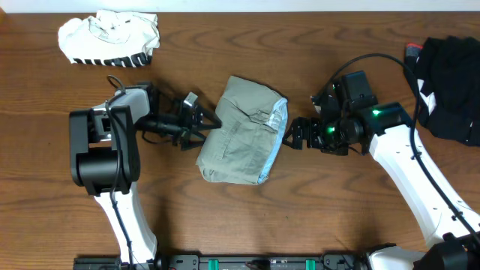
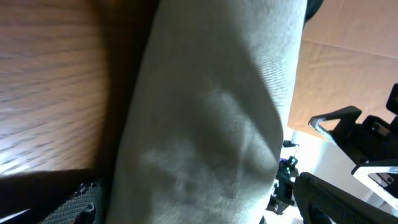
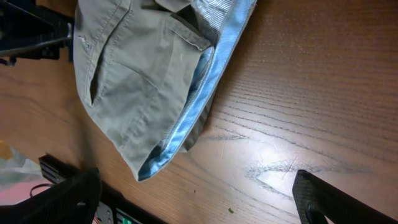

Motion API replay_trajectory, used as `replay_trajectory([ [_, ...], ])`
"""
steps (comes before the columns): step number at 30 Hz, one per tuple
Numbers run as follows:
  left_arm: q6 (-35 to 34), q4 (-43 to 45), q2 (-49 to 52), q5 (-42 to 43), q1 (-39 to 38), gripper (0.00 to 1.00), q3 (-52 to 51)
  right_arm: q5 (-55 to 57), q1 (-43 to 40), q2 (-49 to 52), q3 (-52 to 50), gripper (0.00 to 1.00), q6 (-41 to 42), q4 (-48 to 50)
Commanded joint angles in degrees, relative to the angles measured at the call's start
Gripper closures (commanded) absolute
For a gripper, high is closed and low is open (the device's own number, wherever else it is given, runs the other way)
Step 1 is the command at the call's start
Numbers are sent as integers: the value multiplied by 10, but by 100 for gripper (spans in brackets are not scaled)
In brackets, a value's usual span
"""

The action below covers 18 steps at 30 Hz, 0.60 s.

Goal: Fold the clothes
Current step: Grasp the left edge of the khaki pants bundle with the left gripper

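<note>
The left end effector (image 1: 212, 124) is sitting spread wide at the left edge of the folded khaki garment (image 1: 240, 139). The right end effector (image 1: 291, 136) is hovering, equally spread, just beside its right edge. The garment is lying mid-surface (image 1: 337, 217), while the striped white garment (image 1: 109, 37) and the black garment (image 1: 454, 75) are resting at the far corners.

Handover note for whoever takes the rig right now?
Left gripper: open, jaws at the left edge of the shorts, no grip visible.
Right gripper: open, just off the shorts' right edge, over bare table.
Done: shorts lie folded in a bundle mid-table.
Left: striped garment, crumpled at the far left; black garment, heaped at the right edge. Neither is folded.
</note>
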Motion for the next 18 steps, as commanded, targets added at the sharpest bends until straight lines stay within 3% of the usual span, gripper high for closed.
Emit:
replay_trajectory([
  [1,9,19,23,-80,-30,2,-21,2,5,-9,-4,3,-9,2],
  [12,-40,76,23,-80,-96,2,-21,4,21,-9,-58,1,6,49],
  [14,-46,83,23,-80,-100,27,-21,3,21,-9,-73,1,12,63],
  [16,-56,88,23,-80,-102,35,-21,4,22,-9,-91,1,26,90],
  [18,-56,90,23,-80,-103,37,-21,4,22,-9,-112,1,42,126],
])
